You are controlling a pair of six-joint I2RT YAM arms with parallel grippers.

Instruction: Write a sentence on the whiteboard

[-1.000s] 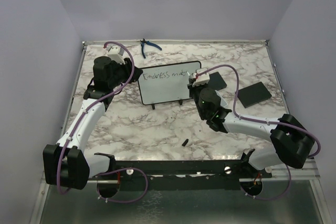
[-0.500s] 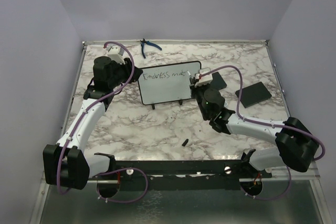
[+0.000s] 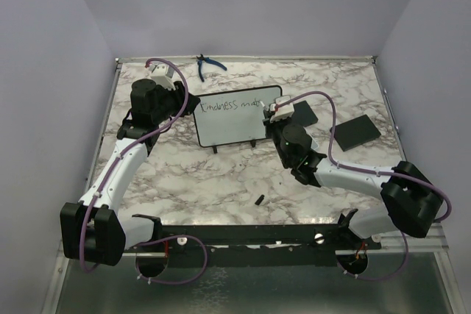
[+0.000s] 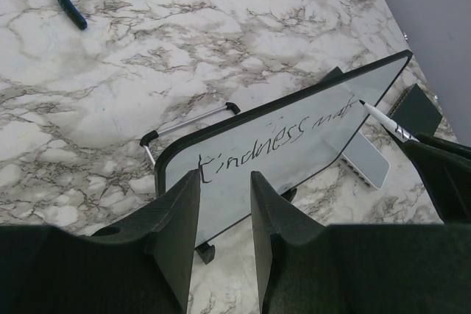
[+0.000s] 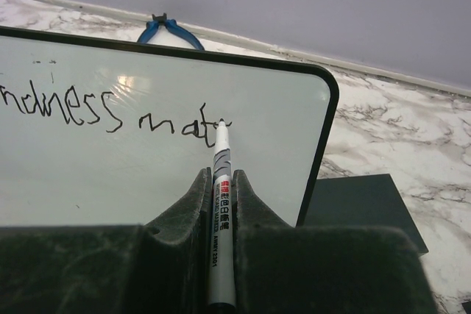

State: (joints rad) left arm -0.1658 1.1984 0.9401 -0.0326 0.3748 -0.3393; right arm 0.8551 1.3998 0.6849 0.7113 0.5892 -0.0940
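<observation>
Right claw [image 5: 221, 176] clamps the marker [image 5: 221, 215], long axis pointing straight ahead, tip touching the whiteboard [image 5: 283, 145] where the sentence [image 5: 96, 112] stops; blank board lies rightward.

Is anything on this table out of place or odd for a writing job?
Two small things. Blue-handled pliers lie at the far edge of the table, of no use for writing. A small black piece, perhaps the cap of the marker, lies loose near the front edge. The whiteboard stands undamaged.
</observation>
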